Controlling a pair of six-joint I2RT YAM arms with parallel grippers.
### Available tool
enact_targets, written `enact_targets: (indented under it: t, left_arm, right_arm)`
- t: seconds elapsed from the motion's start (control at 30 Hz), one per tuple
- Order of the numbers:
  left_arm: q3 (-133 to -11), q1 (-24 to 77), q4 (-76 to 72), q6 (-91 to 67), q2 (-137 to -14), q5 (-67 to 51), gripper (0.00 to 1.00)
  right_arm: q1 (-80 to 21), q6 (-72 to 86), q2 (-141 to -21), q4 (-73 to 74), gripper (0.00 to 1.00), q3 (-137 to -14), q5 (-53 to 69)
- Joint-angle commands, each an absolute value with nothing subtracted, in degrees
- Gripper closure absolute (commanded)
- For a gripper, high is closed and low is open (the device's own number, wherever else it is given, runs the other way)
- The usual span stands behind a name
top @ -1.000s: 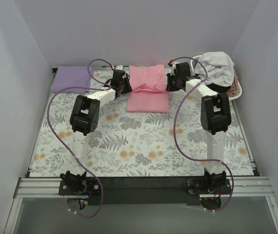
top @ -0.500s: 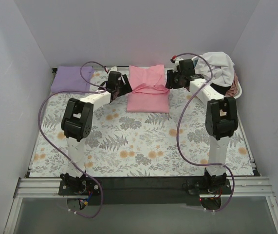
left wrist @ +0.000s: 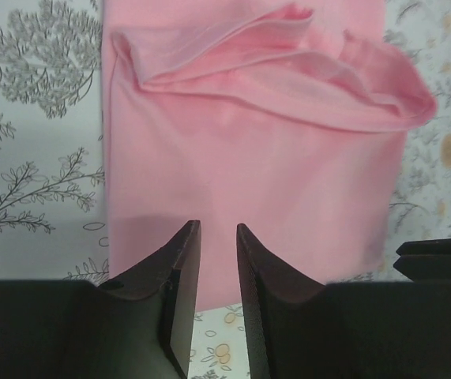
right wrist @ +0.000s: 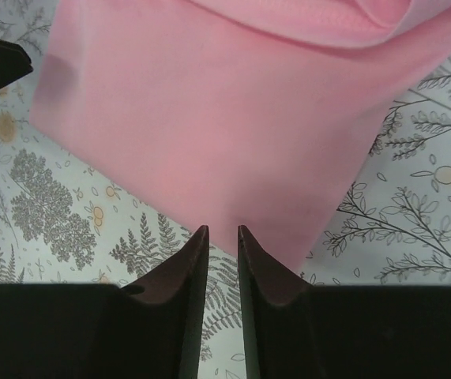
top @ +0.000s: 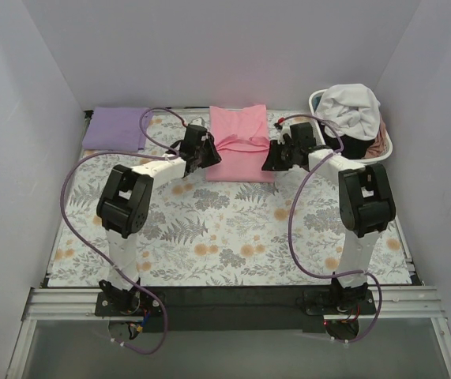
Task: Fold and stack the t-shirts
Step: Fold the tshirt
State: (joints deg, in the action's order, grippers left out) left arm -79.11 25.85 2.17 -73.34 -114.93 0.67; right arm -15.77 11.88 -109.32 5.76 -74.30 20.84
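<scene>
While both arms flank the part-folded pink t-shirt at the table's far middle, left gripper and right gripper sit at its side edges, likely lining up a fold | left wrist: fingers barely parted over the hem, gripping nothing | right wrist: fingers barely parted, empty, near the shirt's corner.

text: none legible | labels: none | brands: none | numbers: none | signs: none

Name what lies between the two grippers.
The pink t-shirt, partly folded on the floral cover, lies between the left gripper and right gripper; the top view shows it.
</scene>
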Motion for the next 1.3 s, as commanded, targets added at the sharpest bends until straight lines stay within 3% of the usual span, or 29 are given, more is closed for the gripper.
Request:
enact_targets:
  t: [0.0, 0.23, 0.37, 0.7, 0.87, 1.0, 1.27]
  left_arm:
    - [-78.75, 25.22, 4.48, -73.56, -117.06, -2.02, 0.76]
    - [-74.63, 25.22, 9.83, -77.24, -118.13, -1.49, 0.78]
    - [-68.04, 25.4, 14.93, -80.58, -113.74, -1.23, 0.78]
    - [-42.74, 34.44, 24.86, -88.48, -88.27, -1.67, 0.76]
    - [-31.22, 36.91, 26.98, -94.83, -69.49, -4.13, 0.71]
    - [-30.58, 36.91, 26.2, -96.42, -62.07, -0.71, 0.66]
    - [-38.93, 36.56, 23.47, -92.56, -71.88, 4.74, 0.7]
  right_arm:
    - [-15.82, 13.97, -111.18, 0.8, 0.73, -72.95, 25.05]
    - [-15.73, 15.2, -112.59, 0.62, 0.73, -66.46, 24.95]
    - [-16.17, 16.52, -107.34, 2.36, 0.73, -57.08, 26.72]
    - [-28.45, 17.75, -85.36, 12.55, 0.72, -36.58, 22.77]
    - [-34.89, 20.3, -73.33, 15.03, 0.71, -35.42, 21.88]
    - [-34.98, 18.37, -70.49, 13.28, 0.71, -39.54, 22.58]
    - [-34.89, 16.35, -80.58, 9.41, 0.72, -49.13, 25.66]
